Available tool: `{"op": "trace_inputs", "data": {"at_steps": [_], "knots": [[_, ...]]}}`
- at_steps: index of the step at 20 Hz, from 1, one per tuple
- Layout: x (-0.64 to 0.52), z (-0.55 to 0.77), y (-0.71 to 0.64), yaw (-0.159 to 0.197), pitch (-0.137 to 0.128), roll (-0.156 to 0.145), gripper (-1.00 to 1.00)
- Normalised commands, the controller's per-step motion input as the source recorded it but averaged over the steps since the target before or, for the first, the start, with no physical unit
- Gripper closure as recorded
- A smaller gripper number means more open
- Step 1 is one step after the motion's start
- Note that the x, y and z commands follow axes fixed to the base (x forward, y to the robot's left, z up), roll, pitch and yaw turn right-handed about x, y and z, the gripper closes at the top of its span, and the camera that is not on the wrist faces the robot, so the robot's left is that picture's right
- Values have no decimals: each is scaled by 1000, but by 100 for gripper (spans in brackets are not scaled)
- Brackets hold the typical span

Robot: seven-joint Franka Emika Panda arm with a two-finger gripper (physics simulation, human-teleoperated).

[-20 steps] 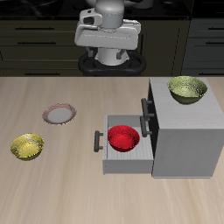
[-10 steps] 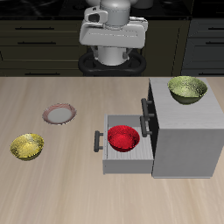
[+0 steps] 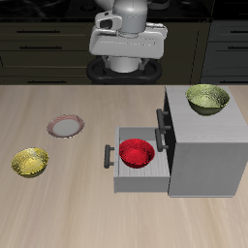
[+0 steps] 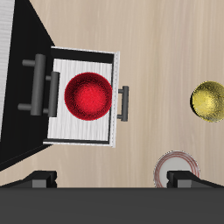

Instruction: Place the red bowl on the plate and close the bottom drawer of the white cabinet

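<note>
The red bowl (image 3: 137, 152) (image 4: 90, 94) lies inside the bottom drawer (image 3: 145, 180) (image 4: 83, 138), which is pulled out of the white cabinet (image 3: 208, 145) (image 4: 17, 114). The plate (image 3: 66, 126) (image 4: 176, 166) rests bare on the table, apart from the drawer. My gripper (image 4: 112, 180) hangs high near the table's back, well above and behind the drawer. It is open, its fingertips (image 4: 39, 180) wide apart with nothing between them. In the exterior view only the white hand (image 3: 127, 41) shows.
One yellow-green bowl (image 3: 207, 99) sits on the cabinet's top. Another (image 3: 30, 163) (image 4: 210, 99) is on the table in front of the plate. The drawer's dark bar handle (image 3: 108, 157) (image 4: 124, 101) juts toward the plate's side. The upper drawer handle (image 3: 160, 129) stands out from the cabinet front.
The hand has drifted slightly sideways toward the cabinet's side, staying high. The bowls, plate and drawer have not moved.
</note>
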Motion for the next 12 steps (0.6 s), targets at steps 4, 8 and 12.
{"op": "trace_inputs", "data": {"at_steps": [4,8,12], "knots": [[206,-28,19,3,10,-6,-100],[246,89,139,21,-19,15,-100],[169,54,8,22,-5,4,-100]]}}
